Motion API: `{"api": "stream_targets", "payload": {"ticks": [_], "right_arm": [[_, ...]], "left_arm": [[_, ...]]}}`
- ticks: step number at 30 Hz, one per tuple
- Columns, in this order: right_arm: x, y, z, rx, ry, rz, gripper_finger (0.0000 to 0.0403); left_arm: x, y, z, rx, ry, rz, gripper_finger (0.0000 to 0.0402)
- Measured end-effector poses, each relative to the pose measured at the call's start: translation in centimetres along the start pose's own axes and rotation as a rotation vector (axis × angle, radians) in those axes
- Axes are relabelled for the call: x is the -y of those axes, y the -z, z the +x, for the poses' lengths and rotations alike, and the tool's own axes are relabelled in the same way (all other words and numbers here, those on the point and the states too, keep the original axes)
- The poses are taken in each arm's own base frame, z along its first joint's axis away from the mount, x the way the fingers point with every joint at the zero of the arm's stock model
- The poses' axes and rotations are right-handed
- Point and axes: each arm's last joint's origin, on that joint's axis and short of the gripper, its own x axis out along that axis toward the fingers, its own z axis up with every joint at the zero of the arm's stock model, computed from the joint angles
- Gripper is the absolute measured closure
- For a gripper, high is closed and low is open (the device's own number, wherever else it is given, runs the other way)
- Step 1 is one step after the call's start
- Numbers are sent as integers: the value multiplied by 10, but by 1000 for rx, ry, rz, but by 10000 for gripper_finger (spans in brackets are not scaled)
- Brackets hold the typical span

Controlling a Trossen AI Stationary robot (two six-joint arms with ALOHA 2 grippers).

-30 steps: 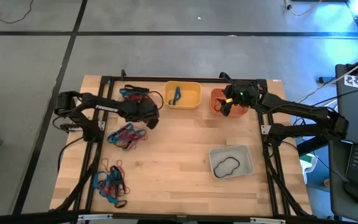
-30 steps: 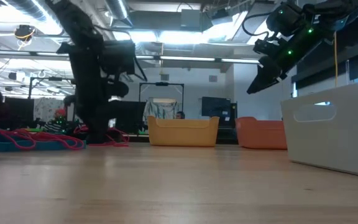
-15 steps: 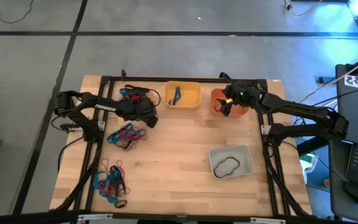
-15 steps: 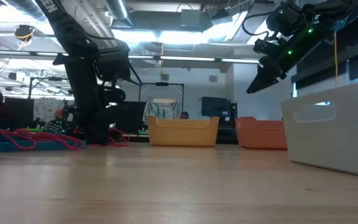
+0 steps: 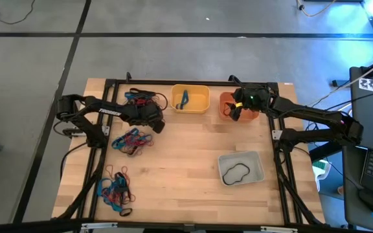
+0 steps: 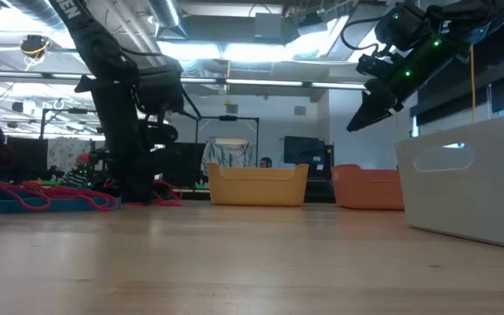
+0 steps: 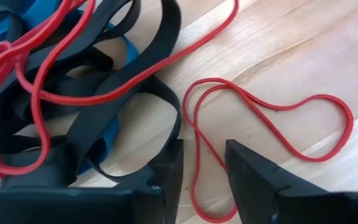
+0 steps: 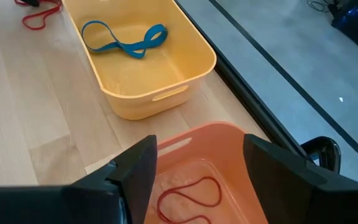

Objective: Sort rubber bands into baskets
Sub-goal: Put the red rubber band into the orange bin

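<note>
We take the yellow basket as our landmark. Nearest us, the grey basket holds one black band. Two piles of bands lie unsorted near-left. Just left, our left gripper, narrowly open, straddles a red band. Inside it lies one blue band. Just right, our right gripper hangs wide open over the orange basket, one red loop in it. Most sorting remains.

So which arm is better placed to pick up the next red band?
The left. Its claw is open, straddling a red rubber band beside the far-left pile. The right claw hangs open over the orange basket.
</note>
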Motion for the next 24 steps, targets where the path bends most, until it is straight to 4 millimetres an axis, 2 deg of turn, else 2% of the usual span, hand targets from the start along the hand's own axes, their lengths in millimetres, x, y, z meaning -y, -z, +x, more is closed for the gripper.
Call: {"api": "stream_targets", "payload": {"ticks": [8,12,24], "right_arm": [[0,-3,0,35,-2,-1,164],[0,-6,0,60,-25,4,164],[-7,-12,-2,155,-298,26,164]], "left_arm": [[2,0,0,7,9,88,395],[8,2,-2,43,26,147,394],[40,8,-17,173,182,247,399]]}}
